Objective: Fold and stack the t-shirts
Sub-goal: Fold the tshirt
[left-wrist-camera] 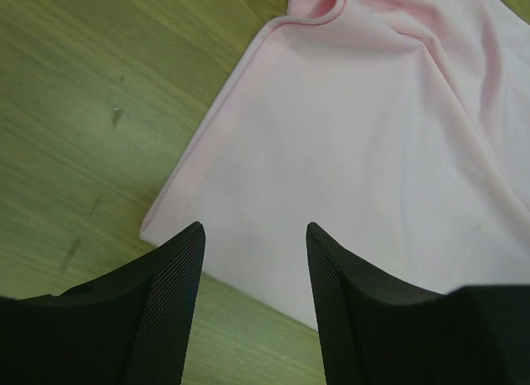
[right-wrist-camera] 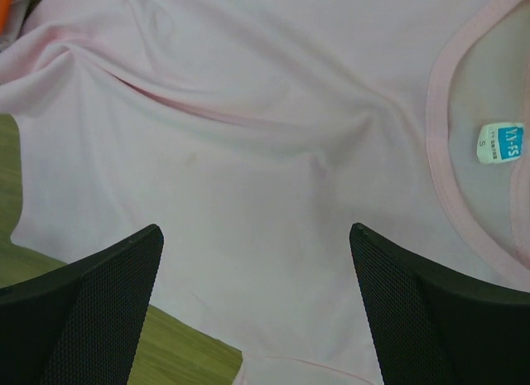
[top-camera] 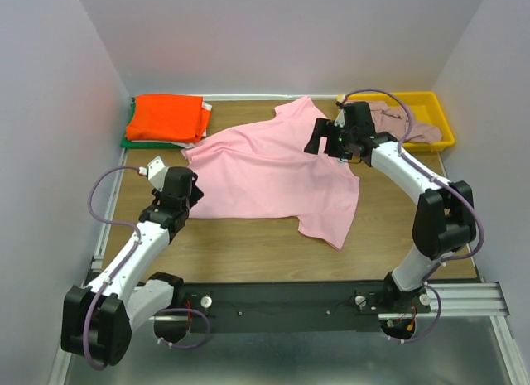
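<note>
Jaws open on both: left gripper [left-wrist-camera: 255,229] over a corner of the pink t-shirt [top-camera: 273,174], right gripper [right-wrist-camera: 255,231] by its neckline [right-wrist-camera: 439,112].

t-shirts: five by colour, one pink shirt [top-camera: 273,174], one orange shirt [top-camera: 168,116], one white shirt, one green shirt [top-camera: 130,141], one mauve shirt [top-camera: 418,130]
trays: one yellow tray [top-camera: 435,112]
arms: two, a left arm [top-camera: 132,252] and a right arm [top-camera: 414,182]
grippers: two, a left gripper [left-wrist-camera: 252,232] and a right gripper [right-wrist-camera: 257,232]
fingers: two per gripper, four in all
neck labels: one blue-and-white label [right-wrist-camera: 501,142]
purple cables: two, a left cable [top-camera: 99,194] and a right cable [top-camera: 377,93]
tables: one wooden table [top-camera: 248,244]
</note>
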